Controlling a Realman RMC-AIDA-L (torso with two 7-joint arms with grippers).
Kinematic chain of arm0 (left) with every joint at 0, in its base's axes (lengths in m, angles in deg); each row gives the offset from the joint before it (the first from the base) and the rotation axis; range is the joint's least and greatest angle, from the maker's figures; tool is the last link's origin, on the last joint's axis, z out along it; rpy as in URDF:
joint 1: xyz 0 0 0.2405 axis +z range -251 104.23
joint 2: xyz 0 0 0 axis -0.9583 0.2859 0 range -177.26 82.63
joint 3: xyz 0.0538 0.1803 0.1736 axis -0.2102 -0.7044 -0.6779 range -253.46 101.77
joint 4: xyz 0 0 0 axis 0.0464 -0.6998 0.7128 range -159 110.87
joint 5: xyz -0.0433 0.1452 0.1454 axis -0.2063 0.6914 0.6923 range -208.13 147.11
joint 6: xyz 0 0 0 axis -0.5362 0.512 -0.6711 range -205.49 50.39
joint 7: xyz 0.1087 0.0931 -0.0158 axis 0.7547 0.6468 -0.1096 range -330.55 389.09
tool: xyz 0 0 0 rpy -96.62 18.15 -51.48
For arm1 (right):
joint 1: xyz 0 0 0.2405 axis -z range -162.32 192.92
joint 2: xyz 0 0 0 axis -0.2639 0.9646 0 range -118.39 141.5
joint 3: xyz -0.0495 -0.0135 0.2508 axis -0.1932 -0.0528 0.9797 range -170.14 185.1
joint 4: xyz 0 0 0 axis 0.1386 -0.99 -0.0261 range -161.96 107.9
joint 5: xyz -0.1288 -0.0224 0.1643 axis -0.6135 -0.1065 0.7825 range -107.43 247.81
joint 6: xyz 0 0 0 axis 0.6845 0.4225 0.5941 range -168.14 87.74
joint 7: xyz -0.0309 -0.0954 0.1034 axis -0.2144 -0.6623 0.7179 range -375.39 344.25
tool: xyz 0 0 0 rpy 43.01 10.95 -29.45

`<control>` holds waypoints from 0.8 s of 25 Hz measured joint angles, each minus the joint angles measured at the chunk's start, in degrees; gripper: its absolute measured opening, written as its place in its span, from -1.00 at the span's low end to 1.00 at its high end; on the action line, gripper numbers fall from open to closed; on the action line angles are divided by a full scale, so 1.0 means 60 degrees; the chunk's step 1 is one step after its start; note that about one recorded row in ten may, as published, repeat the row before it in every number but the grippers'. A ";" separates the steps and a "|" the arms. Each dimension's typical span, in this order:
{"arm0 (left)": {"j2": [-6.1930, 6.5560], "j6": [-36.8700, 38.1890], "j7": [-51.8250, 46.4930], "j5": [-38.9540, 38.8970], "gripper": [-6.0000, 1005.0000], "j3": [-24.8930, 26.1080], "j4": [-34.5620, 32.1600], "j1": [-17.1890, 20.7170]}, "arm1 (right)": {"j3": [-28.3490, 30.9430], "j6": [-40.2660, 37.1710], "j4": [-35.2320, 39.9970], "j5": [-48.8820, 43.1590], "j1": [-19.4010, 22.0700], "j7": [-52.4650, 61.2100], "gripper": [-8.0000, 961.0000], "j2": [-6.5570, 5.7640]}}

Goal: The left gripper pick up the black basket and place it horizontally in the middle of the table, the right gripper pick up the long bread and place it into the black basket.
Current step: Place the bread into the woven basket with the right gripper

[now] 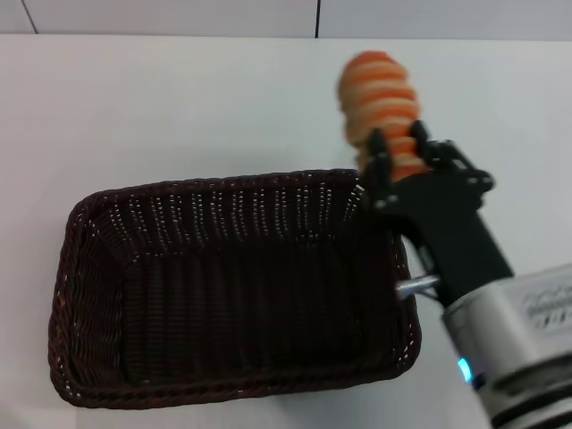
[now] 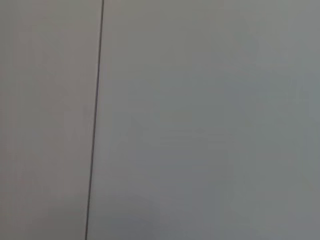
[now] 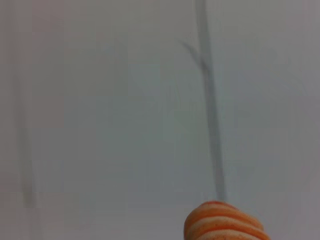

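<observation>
The black basket (image 1: 232, 286) lies lengthwise across the white table (image 1: 179, 98), at the near middle, empty inside. My right gripper (image 1: 399, 154), black claw on a grey-white wrist with a blue light, is shut on the long bread (image 1: 382, 107) and holds it in the air, just beyond the basket's far right corner. The bread's striped orange end points away from me; its tip also shows in the right wrist view (image 3: 225, 222). The left gripper is out of view; its wrist view shows only a plain grey surface with a dark seam (image 2: 95, 125).
A wall with dark vertical seams (image 1: 318, 18) rises behind the table's far edge. Bare tabletop lies to the left of and beyond the basket.
</observation>
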 joint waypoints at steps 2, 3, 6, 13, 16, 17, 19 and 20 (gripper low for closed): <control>0.0021 0.0010 0.0000 0.0000 0.62 0.0004 0.0000 -0.0017 | -0.0312 0.0040 -0.0073 -0.0261 -0.0108 -0.0001 -0.19 -0.0032; 0.0036 0.0012 0.0000 0.0000 0.62 0.0005 0.0000 -0.0027 | -0.0403 0.0074 -0.0093 -0.0322 -0.0158 -0.0001 -0.19 -0.0050; 0.0050 0.0015 0.0000 0.0000 0.62 0.0005 -0.0004 -0.0051 | -0.0677 0.0256 -0.0118 -0.0342 -0.0524 0.0082 -0.24 -0.0190; 0.0072 0.0024 0.0000 0.0000 0.62 -0.0001 -0.0003 -0.0059 | -0.0904 0.1071 -0.0294 -0.0348 -0.1094 0.0118 -0.42 -0.0429; 0.0084 0.0026 0.0000 0.0001 0.62 0.0009 -0.0002 -0.0059 | -0.0970 0.1493 -0.0499 -0.0392 -0.1332 0.0098 -0.46 -0.0623; 0.0086 0.0026 0.0000 0.0000 0.62 0.0013 -0.0001 -0.0060 | -0.0970 0.1493 -0.0499 -0.0392 -0.1332 0.0098 -0.46 -0.0623; 0.0089 0.0025 0.0001 -0.0001 0.62 0.0017 -0.0001 -0.0059 | -0.1035 0.1563 -0.0576 -0.0400 -0.1455 0.0113 -0.46 -0.0709; 0.0094 0.0026 0.0000 -0.0006 0.62 0.0021 -0.0001 -0.0060 | -0.1065 0.1584 -0.0608 -0.0403 -0.1495 0.0121 -0.46 -0.0733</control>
